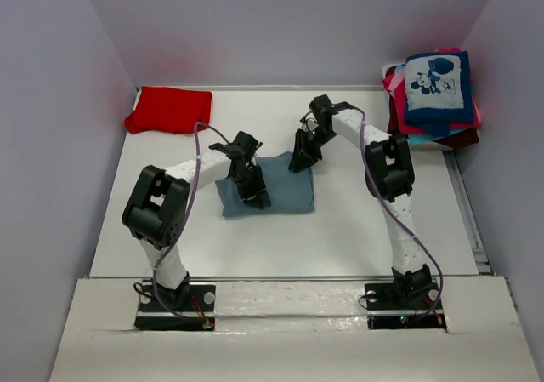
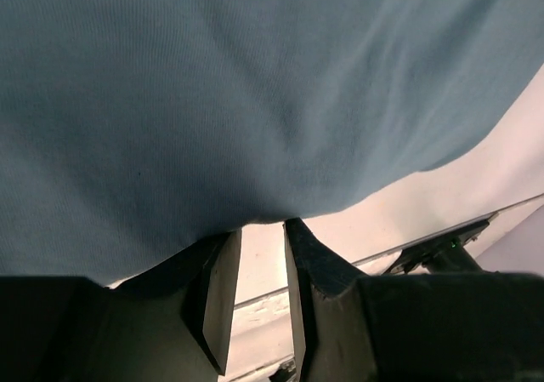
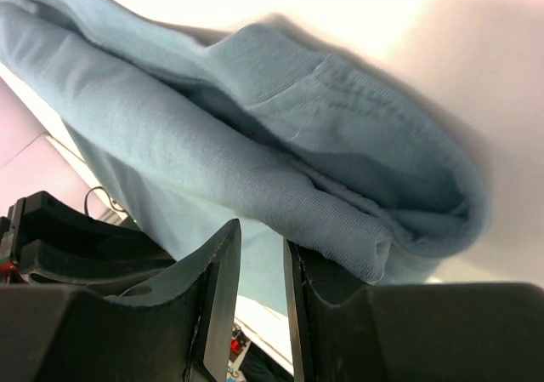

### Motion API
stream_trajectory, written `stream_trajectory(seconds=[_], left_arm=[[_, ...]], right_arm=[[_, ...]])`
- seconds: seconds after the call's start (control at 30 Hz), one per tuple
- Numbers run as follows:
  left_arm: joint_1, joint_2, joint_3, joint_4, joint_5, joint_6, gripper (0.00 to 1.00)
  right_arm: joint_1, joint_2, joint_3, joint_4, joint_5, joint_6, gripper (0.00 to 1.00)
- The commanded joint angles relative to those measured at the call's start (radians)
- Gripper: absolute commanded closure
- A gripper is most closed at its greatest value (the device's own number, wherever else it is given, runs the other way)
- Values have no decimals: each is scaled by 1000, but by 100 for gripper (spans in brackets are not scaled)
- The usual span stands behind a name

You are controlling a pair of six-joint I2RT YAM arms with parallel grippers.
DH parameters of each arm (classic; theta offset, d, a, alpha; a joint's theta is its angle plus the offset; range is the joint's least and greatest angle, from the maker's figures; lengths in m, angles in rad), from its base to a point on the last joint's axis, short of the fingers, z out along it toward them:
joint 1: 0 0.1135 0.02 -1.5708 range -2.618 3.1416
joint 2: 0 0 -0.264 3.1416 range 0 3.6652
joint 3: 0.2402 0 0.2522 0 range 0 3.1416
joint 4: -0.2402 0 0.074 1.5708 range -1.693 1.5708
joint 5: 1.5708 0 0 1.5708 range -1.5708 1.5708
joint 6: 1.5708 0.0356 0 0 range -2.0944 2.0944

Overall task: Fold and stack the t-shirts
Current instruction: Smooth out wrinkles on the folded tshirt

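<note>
The folded grey-blue t-shirt [image 1: 287, 188] lies mid-table [image 1: 357, 229] between both arms; the left gripper [image 2: 262, 227], jaws narrowed to a slit, rests at its near edge, while the right gripper [image 3: 262, 233], jaws equally narrow, sits against its folded hem, grip not determinable.

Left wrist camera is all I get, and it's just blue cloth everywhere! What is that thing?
Observer: It's a soft grey-blue cotton t-shirt, folded into a rectangle in the middle of the white table.
Operator: Where's the other arm?
Observer: The right gripper is down at the shirt's far right corner.
Operator: Are there more shirts?
Observer: Yes, a folded plain red t-shirt lies in the table's far left corner.
</note>
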Motion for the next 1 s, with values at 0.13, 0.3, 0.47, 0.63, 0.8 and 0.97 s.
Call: stream_trajectory(seconds=[0.13, 0.3, 0.47, 0.63, 0.8, 0.97], left_arm=[[33, 70, 34, 38, 14, -13, 61], [33, 82, 5, 49, 48, -11, 61], [80, 78, -3, 32, 48, 2, 61], [129, 73, 14, -6, 33, 41, 61], [140, 102, 111, -73, -21, 82, 61], [140, 188, 247, -121, -50, 114, 61]], right_arm=[[-7, 55, 22, -8, 25, -28, 67], [-16, 75, 19, -35, 45, -34, 67], [-36, 51, -32, -49, 114, -37, 67], [-45, -34, -206, 12, 108, -28, 67], [-45, -107, -343, 58, 83, -22, 67], [-45, -204, -469, 107, 49, -14, 67]])
